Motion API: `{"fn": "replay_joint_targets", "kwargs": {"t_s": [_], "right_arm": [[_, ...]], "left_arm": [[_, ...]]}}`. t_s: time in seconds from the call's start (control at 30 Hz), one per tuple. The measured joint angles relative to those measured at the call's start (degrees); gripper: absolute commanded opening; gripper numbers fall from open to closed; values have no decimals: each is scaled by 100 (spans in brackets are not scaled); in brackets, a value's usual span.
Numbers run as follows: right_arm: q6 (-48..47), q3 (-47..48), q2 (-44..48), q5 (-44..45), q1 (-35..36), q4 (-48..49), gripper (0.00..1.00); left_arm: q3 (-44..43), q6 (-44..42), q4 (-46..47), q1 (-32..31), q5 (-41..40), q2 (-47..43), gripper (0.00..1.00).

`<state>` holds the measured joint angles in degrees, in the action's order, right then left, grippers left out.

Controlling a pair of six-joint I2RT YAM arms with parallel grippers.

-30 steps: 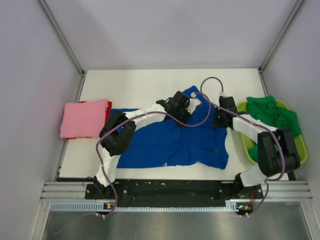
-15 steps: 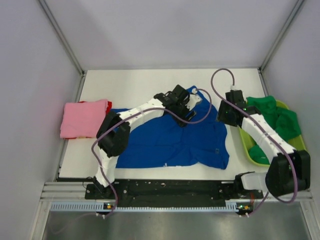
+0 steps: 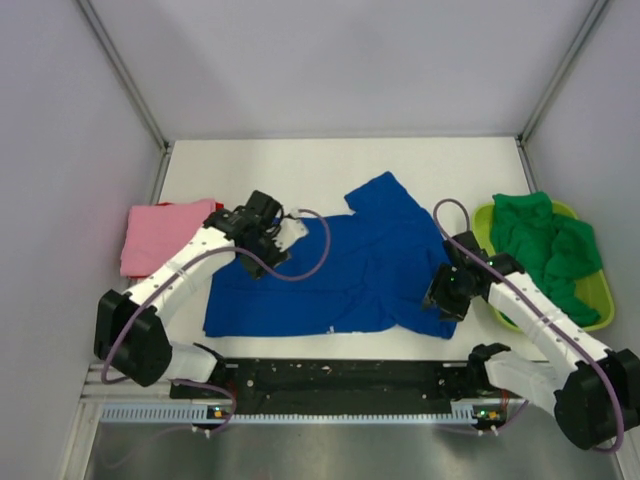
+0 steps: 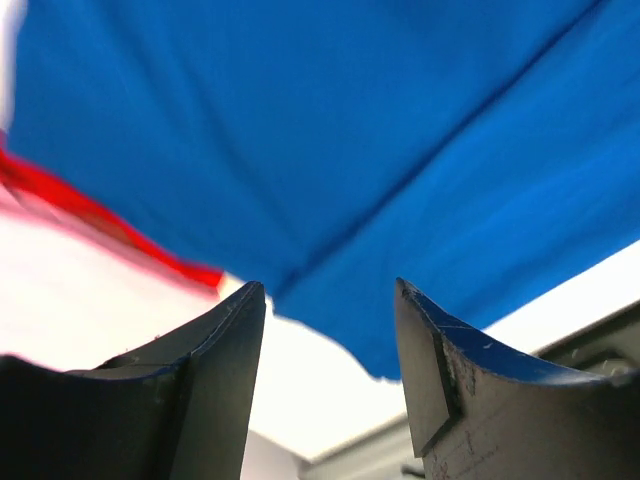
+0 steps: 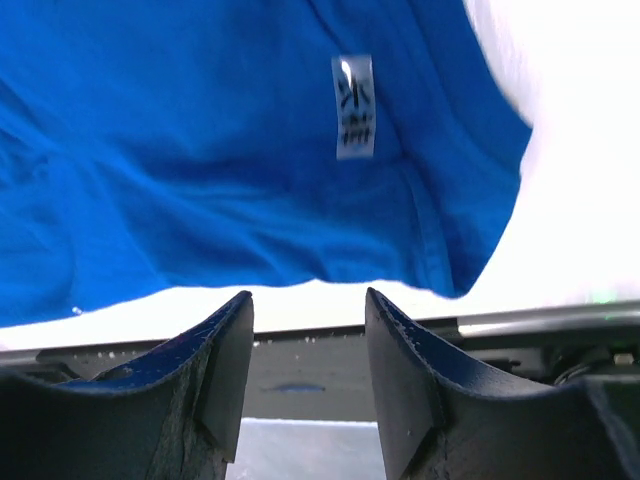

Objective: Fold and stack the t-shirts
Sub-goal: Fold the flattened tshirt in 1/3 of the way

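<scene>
Tools on both of your arms stand spread, with nothing pinched between the fingers. Your left tool [image 4: 330, 290] is above the left part of the blue t-shirt [image 3: 350, 270]. In its wrist view the blue cloth fills the space ahead of the fingertips, and a corner of it ends just between them. Your right tool [image 5: 308, 295] is at the near-right corner of the same shirt. There the hem runs just beyond the fingertips, and a small white label [image 5: 353, 105] shows on the cloth further in.

You have the blue t-shirt lying open in the middle of the white surface [image 3: 280, 165], rumpled, with one part reaching toward the far edge. The pink t-shirt [image 3: 165, 238] lies folded at the left, close beside your left tool, with a strip of red cloth [image 3: 216, 215] showing at its right edge. The green t-shirts [image 3: 545, 240] are heaped in the lime basket [image 3: 603, 285] at the right, just beyond your right arm.
</scene>
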<state>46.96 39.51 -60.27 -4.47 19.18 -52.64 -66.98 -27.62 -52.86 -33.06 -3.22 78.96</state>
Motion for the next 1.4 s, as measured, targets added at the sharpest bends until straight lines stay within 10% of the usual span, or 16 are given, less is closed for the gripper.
{"fn": "replay_joint_targets", "kwargs": {"t_s": [0.33, 0.57, 0.93, 1.4], "right_arm": [[1786, -343, 389, 706, 369, -671, 59], [2785, -737, -293, 1040, 297, -247, 0], [2800, -925, 317, 1003, -850, -684, 0], [1458, 79, -1099, 1128, -955, -1602, 13]], "left_arm": [[1823, -105, -457, 1958, -361, -153, 59], [2459, -50, 136, 2282, -476, 219, 58], [2627, -109, 363, 2778, -785, 332, 58], [2448, -221, -76, 2920, -575, 249, 61]]}}
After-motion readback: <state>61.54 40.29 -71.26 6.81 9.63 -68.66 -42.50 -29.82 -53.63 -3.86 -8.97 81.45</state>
